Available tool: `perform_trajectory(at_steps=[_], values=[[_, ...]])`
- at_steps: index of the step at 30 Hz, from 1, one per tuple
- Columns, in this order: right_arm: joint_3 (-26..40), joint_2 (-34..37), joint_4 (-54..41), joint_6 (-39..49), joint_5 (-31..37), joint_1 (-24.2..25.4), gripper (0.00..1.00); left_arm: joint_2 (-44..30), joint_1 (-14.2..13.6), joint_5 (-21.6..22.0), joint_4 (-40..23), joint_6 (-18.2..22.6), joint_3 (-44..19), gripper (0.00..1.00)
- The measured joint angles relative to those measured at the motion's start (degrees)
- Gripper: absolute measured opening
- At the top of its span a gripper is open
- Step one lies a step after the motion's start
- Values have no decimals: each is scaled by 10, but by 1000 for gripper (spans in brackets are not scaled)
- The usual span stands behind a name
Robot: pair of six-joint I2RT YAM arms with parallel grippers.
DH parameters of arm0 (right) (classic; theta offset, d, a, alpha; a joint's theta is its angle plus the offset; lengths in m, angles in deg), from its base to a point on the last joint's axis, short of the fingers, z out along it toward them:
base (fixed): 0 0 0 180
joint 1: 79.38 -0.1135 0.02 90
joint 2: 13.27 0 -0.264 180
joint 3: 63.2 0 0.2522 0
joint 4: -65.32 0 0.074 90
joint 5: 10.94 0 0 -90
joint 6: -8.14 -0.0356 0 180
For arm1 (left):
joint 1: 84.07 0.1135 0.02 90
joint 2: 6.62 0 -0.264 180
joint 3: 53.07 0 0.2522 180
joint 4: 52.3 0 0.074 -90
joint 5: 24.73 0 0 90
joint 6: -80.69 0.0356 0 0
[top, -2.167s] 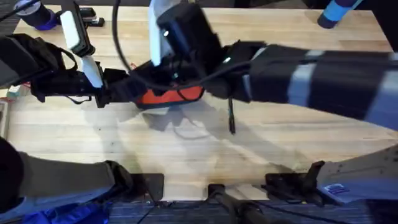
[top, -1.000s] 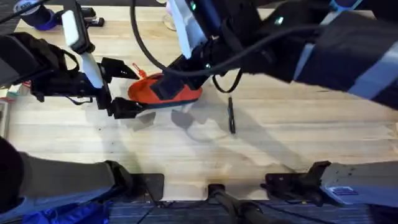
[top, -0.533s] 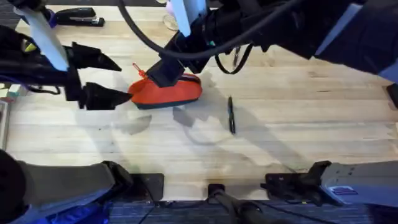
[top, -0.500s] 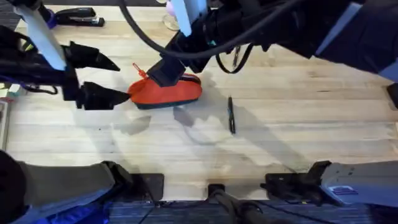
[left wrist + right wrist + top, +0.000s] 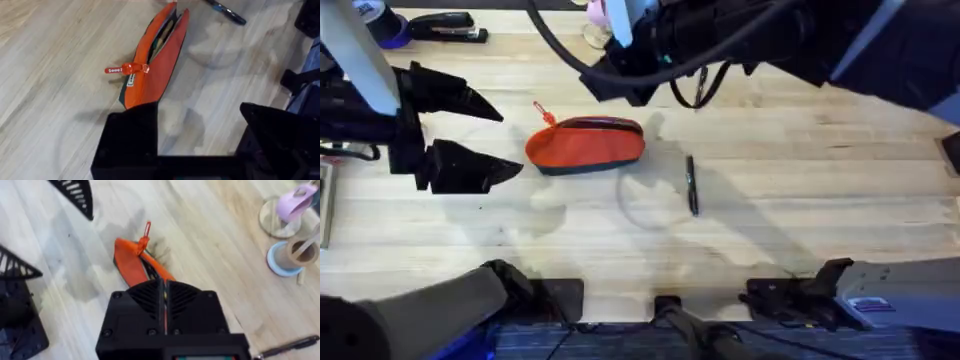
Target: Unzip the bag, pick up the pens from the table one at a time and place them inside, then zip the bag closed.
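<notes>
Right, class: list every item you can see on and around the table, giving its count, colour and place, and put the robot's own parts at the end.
Bag: one, orange with a dark lower part, lying mid-table; zip open, orange pull at its left end.
Pens: two, dark, lying on the table to the right of the bag, one farther back.
Stapler: one, black, at the far left edge of the table.
Cups: two small round ones, one with a pink top and one blue-rimmed holding pale sticks, at the far edge.
Table: one, light wooden planks.
Left gripper: black fingers open, left of the bag.
Right gripper: black fingers closed together, above the bag's far side.
</notes>
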Motion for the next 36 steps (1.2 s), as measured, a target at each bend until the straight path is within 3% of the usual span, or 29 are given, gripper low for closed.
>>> perform_trajectory(at_steps=[6,13,23,36], values=[[0,20,22,24,-4,0,31,12,0,13,0,0,0,993],[0,52,-2,184,-78,0,31,12,0,23,0,0,0,994],[0,68,-5,375,-104,0,29,12,0,25,0,0,0,993],[0,111,-11,431,-107,0,30,12,0,25,0,0,0,994]])
